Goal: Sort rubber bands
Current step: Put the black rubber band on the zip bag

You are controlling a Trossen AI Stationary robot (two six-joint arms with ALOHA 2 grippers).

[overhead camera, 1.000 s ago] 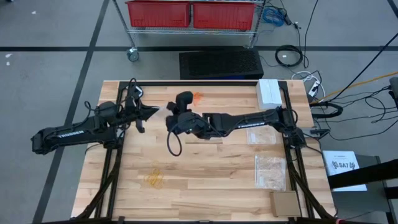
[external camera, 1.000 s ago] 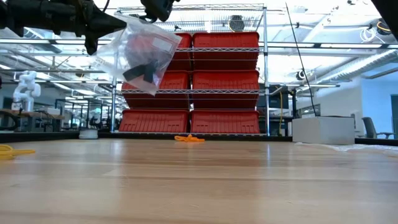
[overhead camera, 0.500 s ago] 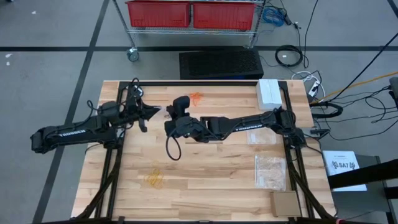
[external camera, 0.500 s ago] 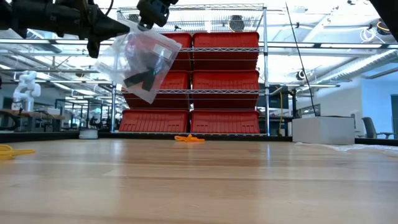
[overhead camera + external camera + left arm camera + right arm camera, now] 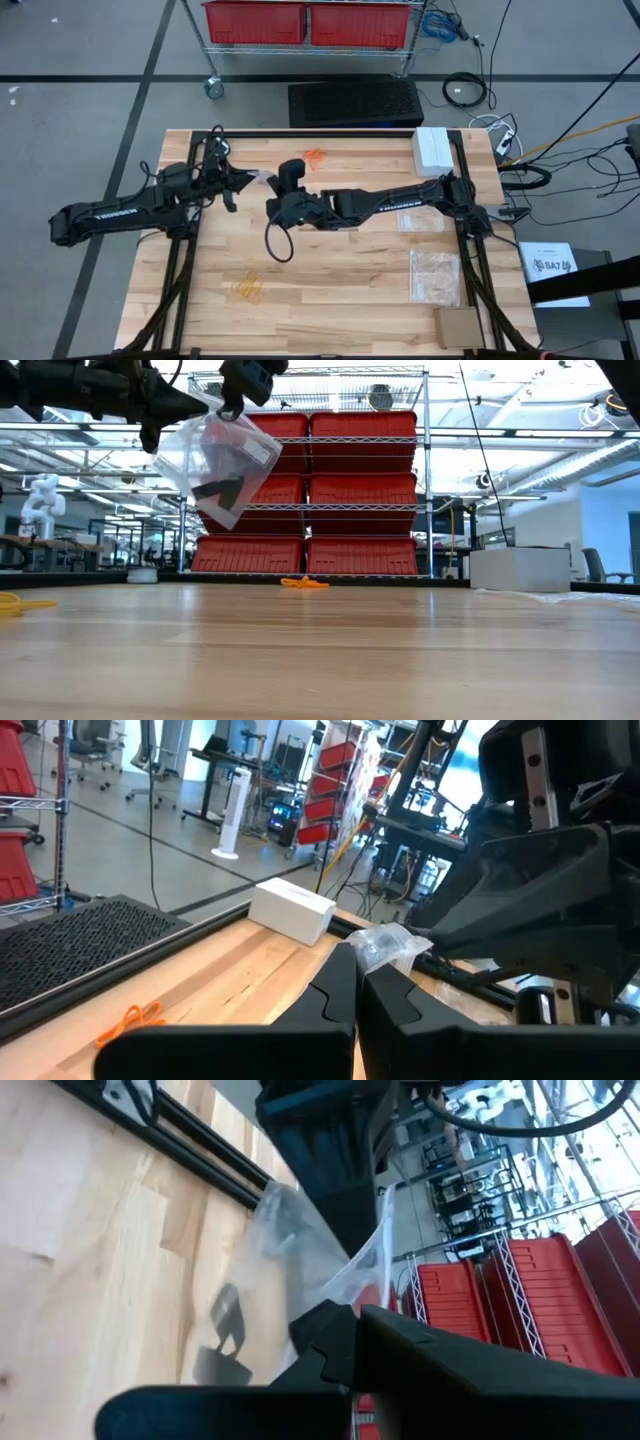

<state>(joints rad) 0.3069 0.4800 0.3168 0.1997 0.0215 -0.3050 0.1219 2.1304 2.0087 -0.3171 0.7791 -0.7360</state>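
Both the left gripper (image 5: 205, 402) and right gripper (image 5: 232, 405) are pinching the clear bag (image 5: 218, 465) of black rubber bands (image 5: 222, 487), hanging above the counter (image 5: 320, 650).

Both arms reached in over the table's far half, their tips meeting left of the middle, raised above the surface. The left gripper (image 5: 248, 179) was clamped tight, and the right gripper (image 5: 271, 180) was likewise closed, facing it.
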